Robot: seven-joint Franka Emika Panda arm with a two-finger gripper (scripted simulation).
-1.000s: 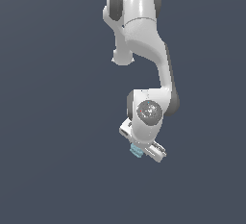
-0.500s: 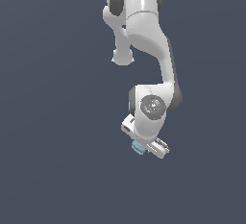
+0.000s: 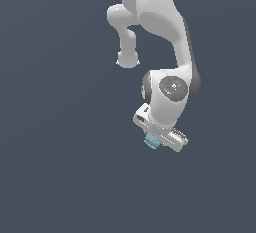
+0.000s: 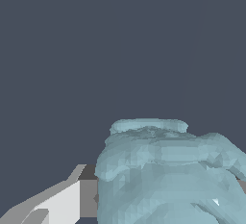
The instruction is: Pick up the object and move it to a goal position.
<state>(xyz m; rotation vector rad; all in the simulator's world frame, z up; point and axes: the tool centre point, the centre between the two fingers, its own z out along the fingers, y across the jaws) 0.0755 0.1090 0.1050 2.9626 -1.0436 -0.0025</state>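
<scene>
The object (image 3: 151, 141), a small pale teal-blue lumpy piece, sticks out just under the white hand of the arm in the exterior view. My gripper (image 3: 154, 143) is shut on it; the fingers are mostly hidden behind the hand there. In the wrist view the object (image 4: 168, 175) fills the lower half of the picture, with one white and grey finger (image 4: 72, 201) pressed against its side. The other finger is hidden behind the object. The object hangs off any surface against a plain dark background.
The white arm (image 3: 165, 42) bends down from the top of the exterior view, with its wrist joint (image 3: 172, 89) just above the hand. Only a uniform dark grey-blue background shows around it.
The arm has carried the hand and the held object slightly up and toward the exterior view's right. The grip on the object is unchanged.
</scene>
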